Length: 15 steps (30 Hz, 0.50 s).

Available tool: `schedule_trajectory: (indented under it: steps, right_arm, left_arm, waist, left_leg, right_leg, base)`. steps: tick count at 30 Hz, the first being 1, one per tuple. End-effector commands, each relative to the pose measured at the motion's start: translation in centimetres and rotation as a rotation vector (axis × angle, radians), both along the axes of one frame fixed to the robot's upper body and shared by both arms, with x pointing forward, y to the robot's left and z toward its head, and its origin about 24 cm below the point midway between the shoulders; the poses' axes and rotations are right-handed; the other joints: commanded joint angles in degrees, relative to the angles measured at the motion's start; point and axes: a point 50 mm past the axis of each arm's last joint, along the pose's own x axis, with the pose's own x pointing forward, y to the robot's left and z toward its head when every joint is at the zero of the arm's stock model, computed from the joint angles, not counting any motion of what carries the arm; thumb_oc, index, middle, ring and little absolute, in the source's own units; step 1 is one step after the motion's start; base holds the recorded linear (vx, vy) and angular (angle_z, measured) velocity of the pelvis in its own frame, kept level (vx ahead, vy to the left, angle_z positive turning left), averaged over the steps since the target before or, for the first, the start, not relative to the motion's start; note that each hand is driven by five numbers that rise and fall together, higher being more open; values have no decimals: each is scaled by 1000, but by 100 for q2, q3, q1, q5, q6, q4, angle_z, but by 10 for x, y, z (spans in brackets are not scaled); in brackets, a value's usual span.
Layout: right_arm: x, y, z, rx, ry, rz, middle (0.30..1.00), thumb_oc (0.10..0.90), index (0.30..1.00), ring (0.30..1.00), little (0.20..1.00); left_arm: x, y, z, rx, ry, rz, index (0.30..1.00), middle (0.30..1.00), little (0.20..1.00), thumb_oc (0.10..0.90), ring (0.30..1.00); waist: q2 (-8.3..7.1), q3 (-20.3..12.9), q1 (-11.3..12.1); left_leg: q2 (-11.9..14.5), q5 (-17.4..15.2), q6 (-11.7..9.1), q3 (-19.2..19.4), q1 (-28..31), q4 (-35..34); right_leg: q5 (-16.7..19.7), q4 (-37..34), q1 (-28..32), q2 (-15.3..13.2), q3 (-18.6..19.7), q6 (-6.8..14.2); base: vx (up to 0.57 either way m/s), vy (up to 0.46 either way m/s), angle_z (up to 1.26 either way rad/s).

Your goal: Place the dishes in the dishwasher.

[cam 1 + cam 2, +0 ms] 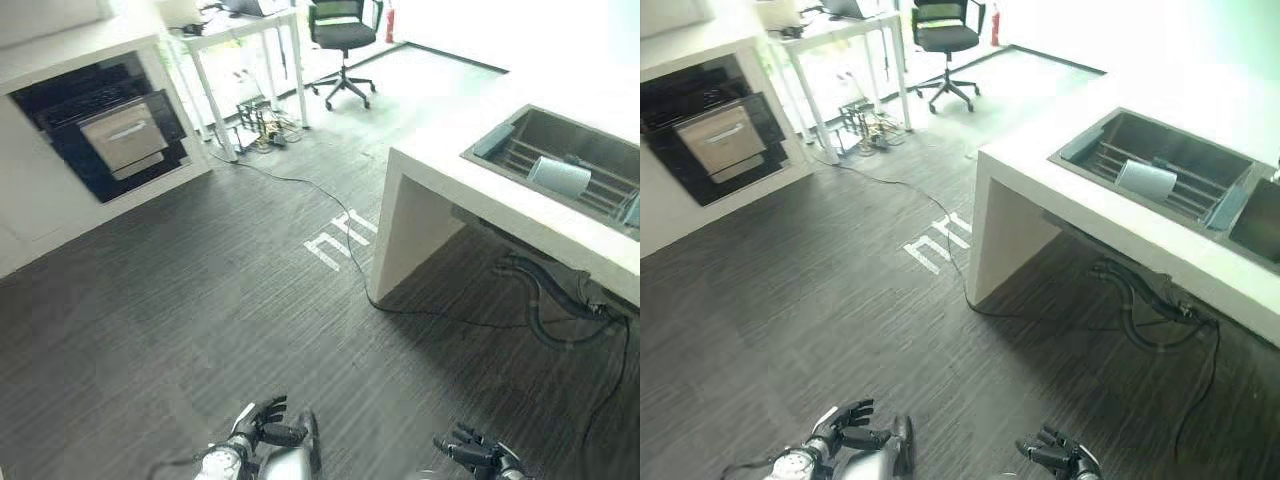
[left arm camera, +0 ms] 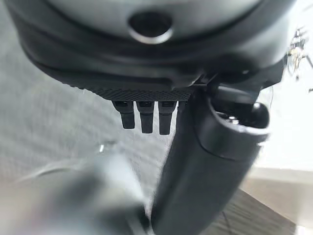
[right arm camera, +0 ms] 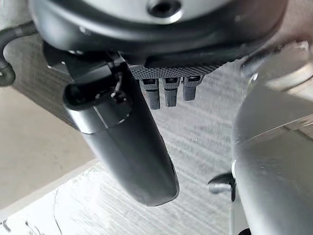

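A pale cup lies on its side on a wire rack inside the sunken sink (image 1: 1090,140) of the white counter (image 1: 430,170) at the right. A bluish item (image 1: 1228,208) lies at the rack's right end. Far off at the upper left, a dark built-in appliance (image 1: 120,130) with a silver front panel sits in a white cabinet. Both hands hang low over the floor, far from the sink. My left hand (image 1: 262,425) has relaxed fingers and holds nothing. My right hand (image 1: 470,452) is likewise open and holds nothing; its thumb (image 3: 122,147) stands out over the floor.
Dark striped floor (image 1: 200,300) stretches between the counter and the cabinet. A black cord (image 1: 300,182) runs across it to the counter's foot, where hoses (image 1: 550,300) hang underneath. A white table (image 1: 245,40) and a black office chair (image 1: 342,40) stand at the back.
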Motion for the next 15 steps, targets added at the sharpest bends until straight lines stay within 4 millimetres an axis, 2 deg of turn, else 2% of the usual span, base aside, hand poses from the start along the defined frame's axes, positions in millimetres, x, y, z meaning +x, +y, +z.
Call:
schedule_trajectory:
  steps: [1,2,3,4,5,9,10,12,13,14,15]
  right_arm:
    - [32,-5,13,-37,-95,-7,900,800,900,900,900]
    - [31,-5,12,-43,-85,-8,900,800,900,900,900]
    - [32,-5,12,-46,-79,2,900,800,900,900,900]
    - [33,-3,11,-44,-80,-1,900,800,900,900,900]
    - [36,-1,11,-43,-98,-12,900,800,900,900,900]
    - [37,3,10,-29,-102,-27,900,800,900,900,900]
    - [36,3,9,-28,-95,-26,900,800,900,900,900]
    - [32,4,7,-27,-76,-28,900,800,900,900,900]
    - [30,4,6,-24,-68,-41,900,800,900,900,900]
    - [22,3,4,-24,-46,-64,900,800,900,900,900]
    - [17,1,4,-43,-39,-31,900,800,900,900,900]
  left_arm:
    - [-3,-2,2,3,-42,-56,900,900,900,800,900]
    - [-6,-2,1,3,-22,-46,900,900,900,800,900]
    - [-7,0,0,11,-9,-40,900,900,900,800,900]
    - [-10,1,-2,9,16,-20,900,900,900,800,900]
    - [-16,4,-4,5,54,-5,900,900,900,800,900]
    - [-28,7,-9,14,90,26,900,900,900,800,900]
    - [-30,7,-10,15,94,36,900,900,900,800,900]
    - [-34,6,-11,11,96,59,900,900,900,800,900]
    - [-35,6,-12,13,98,65,900,900,900,800,900]
    - [-38,6,-13,5,110,87,900,900,900,800,900]
    - [-47,2,-16,-32,111,147,900,900,900,800,900]
  waist:
    - [412,-118,85]
    - [472,-62,84]
    - [513,-1,76]
    - [508,101,18]
    - [441,141,2]
    - [282,170,-29]
    - [265,156,-42]
    - [248,120,-11]
    - [224,98,-23]
    - [193,48,-78]
    - [161,-20,-88]
  left_leg:
    - [31,-562,120,-566,459,-520]
    - [7,-748,231,-404,732,-520]
    - [19,-850,248,-313,900,-520]
    - [13,-986,251,-259,1071,-520]
    - [67,-1097,134,-76,1183,-520]
    - [113,-1556,56,359,1549,-520]
    - [178,-1620,52,531,1606,-520]
    - [293,-1717,35,825,1743,-520]
    - [319,-1733,44,874,1790,-520]
    - [376,-1735,14,864,1947,-520]
    - [451,-1623,-136,811,2213,-520]
  right_leg:
    - [688,-102,-537,1298,-851,-146]
    - [881,596,-1000,1154,-1293,-148]
    - [887,803,-1253,1106,-1520,-181]
    - [882,582,-1535,1226,-1644,-170]
    - [1059,-628,-1597,1131,-1938,-155]
    - [1409,-670,-2345,401,-2013,183]
    - [1456,-670,-2411,271,-2103,218]
    - [1302,-670,-2280,163,-2285,259]
    - [1227,-670,-2254,181,-2281,268]
    - [1038,-670,-2167,348,-2136,218]
    - [773,-670,-1951,612,-1979,-14]
  base:
    - [462,457,6]
    - [303,301,-86]
    - [294,154,-145]
    - [324,-93,-166]
    - [359,-171,-148]
    - [241,-160,-34]
    - [218,-165,-116]
    - [219,-204,-90]
    - [303,-369,-87]
    - [517,-560,-71]
    - [486,-522,-34]
